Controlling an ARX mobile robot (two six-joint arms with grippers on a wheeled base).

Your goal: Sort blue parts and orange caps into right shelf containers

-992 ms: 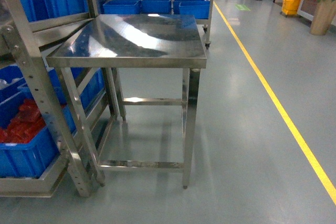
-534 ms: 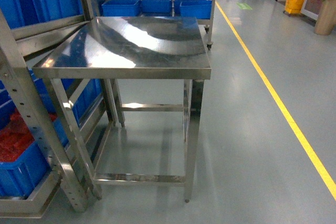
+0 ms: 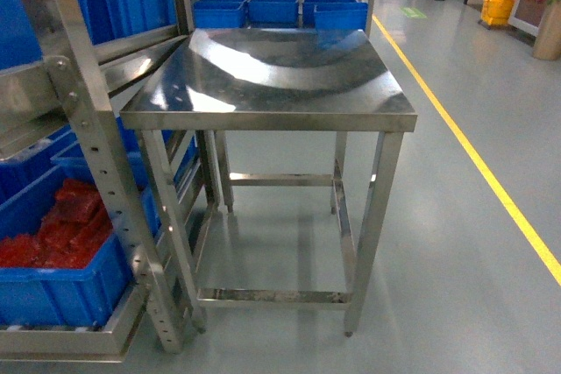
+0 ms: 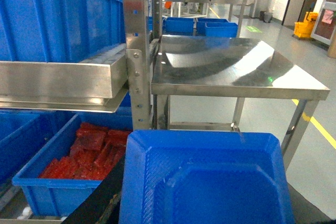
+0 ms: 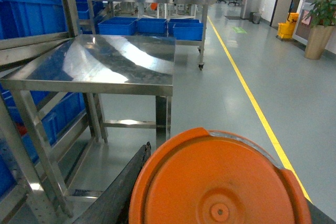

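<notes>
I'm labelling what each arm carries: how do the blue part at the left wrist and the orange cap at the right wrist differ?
The blue part is rectangular with cut corners and a stepped, recessed face; the orange cap is round and gently domed with a small central dimple. The blue part is blue, the orange cap orange. Both look like smooth plastic and fill the bottom of their wrist view, with each gripper partly visible.

No readable text, label, brand or number appears on the containers (image 3: 53,278), the steel bench (image 3: 272,85), or the shelf (image 3: 88,129).
</notes>
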